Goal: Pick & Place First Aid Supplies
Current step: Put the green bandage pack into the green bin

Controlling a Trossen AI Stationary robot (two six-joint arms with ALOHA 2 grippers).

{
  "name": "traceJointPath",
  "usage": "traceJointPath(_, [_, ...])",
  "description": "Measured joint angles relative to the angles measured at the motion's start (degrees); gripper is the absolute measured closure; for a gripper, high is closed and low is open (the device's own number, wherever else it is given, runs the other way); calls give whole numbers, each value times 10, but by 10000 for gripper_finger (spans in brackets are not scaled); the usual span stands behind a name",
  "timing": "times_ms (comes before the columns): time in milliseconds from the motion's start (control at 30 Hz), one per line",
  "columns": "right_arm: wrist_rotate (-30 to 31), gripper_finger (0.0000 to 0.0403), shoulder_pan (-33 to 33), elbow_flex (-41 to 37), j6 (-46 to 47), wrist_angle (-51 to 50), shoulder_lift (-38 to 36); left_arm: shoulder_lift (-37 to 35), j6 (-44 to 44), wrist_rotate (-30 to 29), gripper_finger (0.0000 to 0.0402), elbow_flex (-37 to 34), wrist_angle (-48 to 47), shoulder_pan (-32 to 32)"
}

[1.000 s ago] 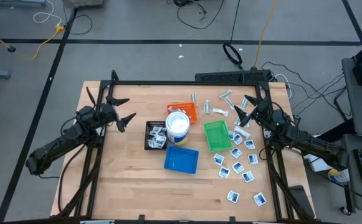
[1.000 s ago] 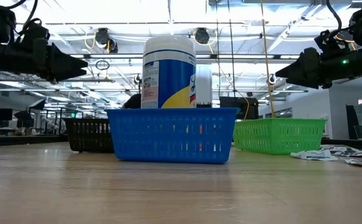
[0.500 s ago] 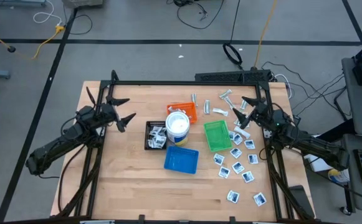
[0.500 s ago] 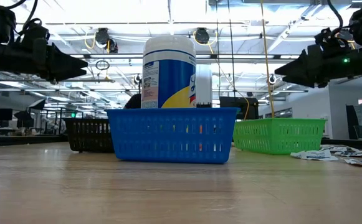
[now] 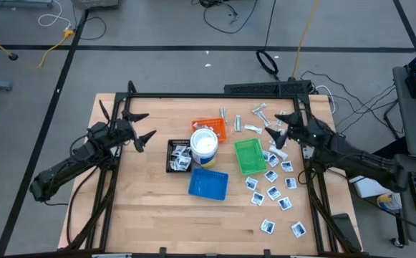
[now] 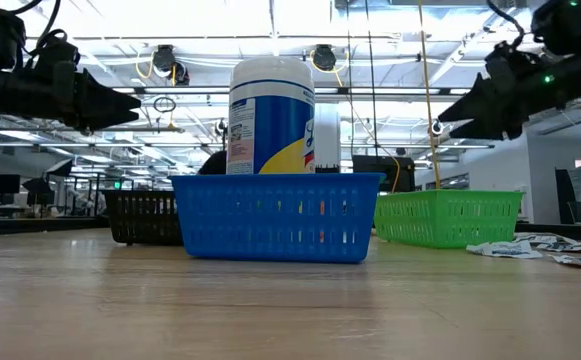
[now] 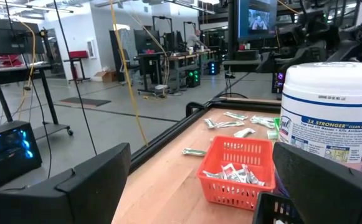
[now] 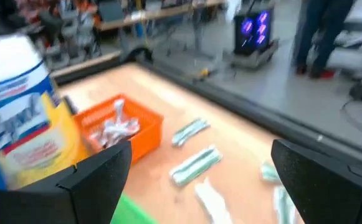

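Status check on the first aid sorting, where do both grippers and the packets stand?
Left gripper open, empty, waiting left of the black tray. Right gripper open, empty, above the narrow pale wrapped strips. Small white square packets loose on the table. Nothing in the way.

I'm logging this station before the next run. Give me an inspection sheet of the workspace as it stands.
Surface: wooden table, bare along the front.
Job's things: square packets scattered on the table's right side; wrapped strips loose near the far edge; more strips in the orange tray and packets in the black tray.
Clutter: white tub standing among the trays; green tray and blue tray look empty.
Grippers: left gripper open, above the table's left; right gripper open, above the loose strips.
Cables: several on the floor behind the table.
Surroundings: workshop benches, monitors.
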Motion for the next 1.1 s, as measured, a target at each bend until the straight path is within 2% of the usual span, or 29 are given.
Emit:
traceJointPath(100, [-23,23,0,40,4,-41,42,0,-1,0,4,0,0,0])
traceJointPath(400, [-22,23,0,181,20,-190,195,0,-2,0,4,0,0,0])
traceJointPath(633, [-23,23,0,292,111,-385,311,0,-2,0,4,0,0,0])
traceJointPath(700, [-40,23,0,319,121,-439,340,0,-2,0,4,0,0,0])
traceJointPath(900, [-54,23,0,372,179,-527,400,0,-2,0,4,0,0,0])
traceJointPath(1100, [-137,23,0,397,182,-586,437,0,-2,0,4,0,0,0])
